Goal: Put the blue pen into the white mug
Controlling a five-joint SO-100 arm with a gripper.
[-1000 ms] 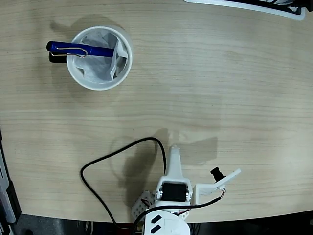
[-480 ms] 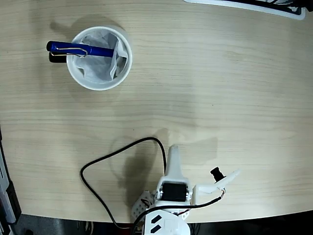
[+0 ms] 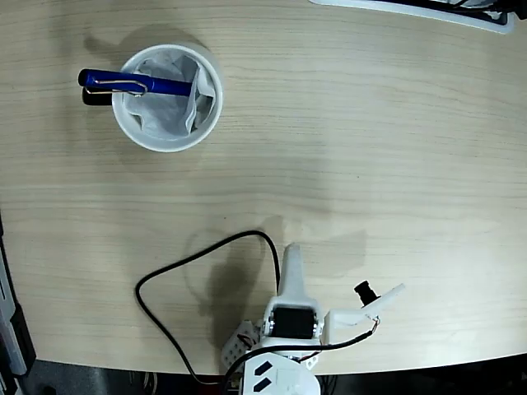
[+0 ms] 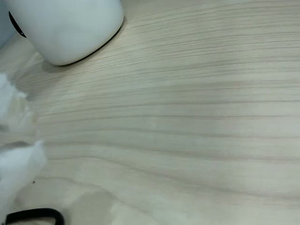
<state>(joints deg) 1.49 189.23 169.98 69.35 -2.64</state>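
Observation:
In the fixed view the white mug (image 3: 167, 97) stands at the table's upper left, lined with crumpled white tissue. The blue pen (image 3: 132, 82) lies slanted in it. Its clip end sticks out over the left rim above the black handle (image 3: 89, 97), and its other end rests inside on the tissue. My gripper (image 3: 293, 251) is far off at the bottom centre, pointing up the table, shut on nothing. The wrist view has the mug (image 4: 70, 28) at its top left with no pen showing, and blurred white fingers (image 4: 16, 168) at the left edge.
A black cable (image 3: 181, 271) loops on the table to the left of the arm's base. The wrist camera bracket (image 3: 368, 303) juts out to the right of it. A white object (image 3: 428, 12) lies at the top right edge, and a dark one (image 3: 8, 321) at the left edge.

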